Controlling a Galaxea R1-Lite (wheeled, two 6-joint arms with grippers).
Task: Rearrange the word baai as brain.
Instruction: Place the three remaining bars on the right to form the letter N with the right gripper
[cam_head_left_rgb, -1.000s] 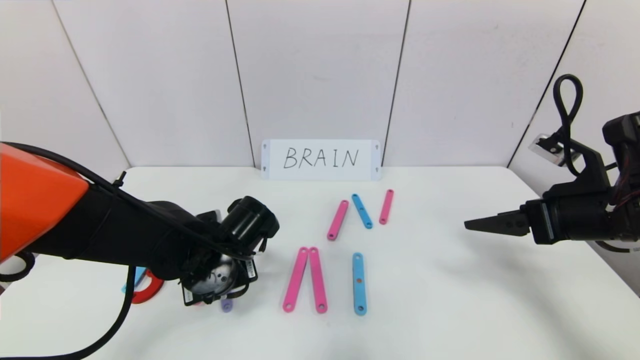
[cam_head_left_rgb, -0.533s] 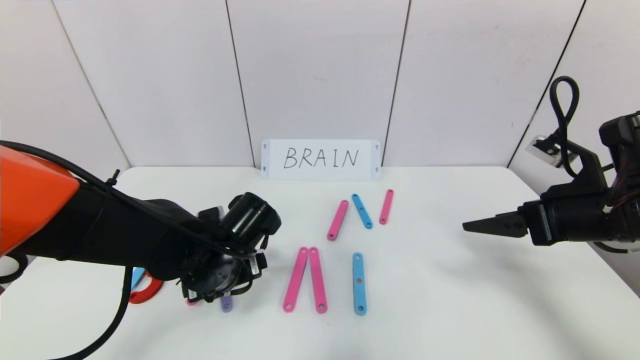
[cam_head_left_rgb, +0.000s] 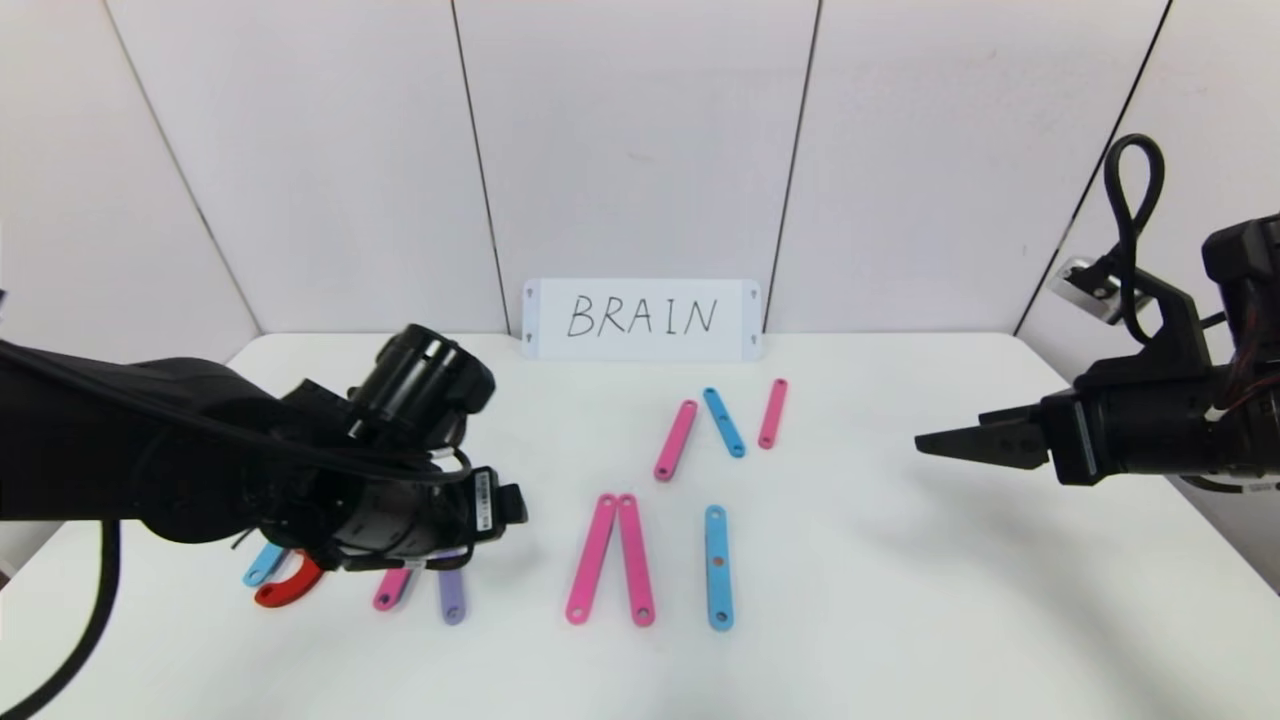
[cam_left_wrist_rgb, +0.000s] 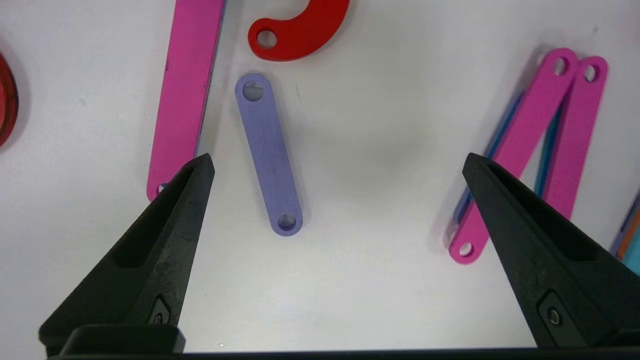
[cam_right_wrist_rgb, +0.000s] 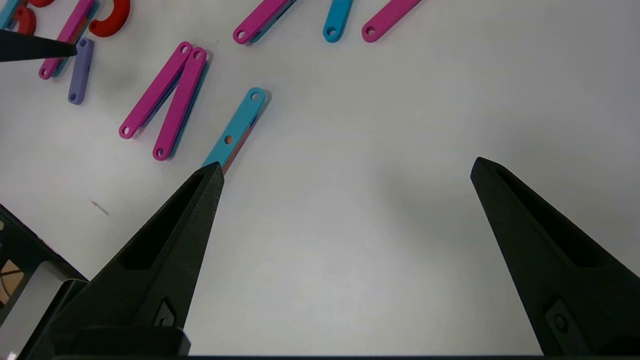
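Flat holed pieces lie on the white table (cam_head_left_rgb: 900, 600). At the front left are a blue bar end (cam_head_left_rgb: 262, 566), a red C-curve (cam_head_left_rgb: 287, 590), a pink bar (cam_head_left_rgb: 390, 590) and a short purple bar (cam_head_left_rgb: 452, 598). My left gripper (cam_left_wrist_rgb: 337, 160) hangs open above the purple bar (cam_left_wrist_rgb: 269, 155), which lies flat near one finger, untouched. Two pink bars (cam_head_left_rgb: 610, 560) lean together beside a blue bar (cam_head_left_rgb: 718, 567). Behind them a pink bar (cam_head_left_rgb: 676, 440), a blue bar (cam_head_left_rgb: 723, 422) and a pink bar (cam_head_left_rgb: 772, 413) form an N. My right gripper (cam_head_left_rgb: 925, 443) hovers open and empty at the right.
A white card with handwritten BRAIN (cam_head_left_rgb: 642, 318) leans on the back wall. My left arm (cam_head_left_rgb: 200, 470) covers part of the front-left pieces. The table's right half under the right gripper (cam_right_wrist_rgb: 345, 167) is bare.
My left arm has lifted, uncovering the purple bar and the pink bar beside it. The right gripper has drifted slightly left.
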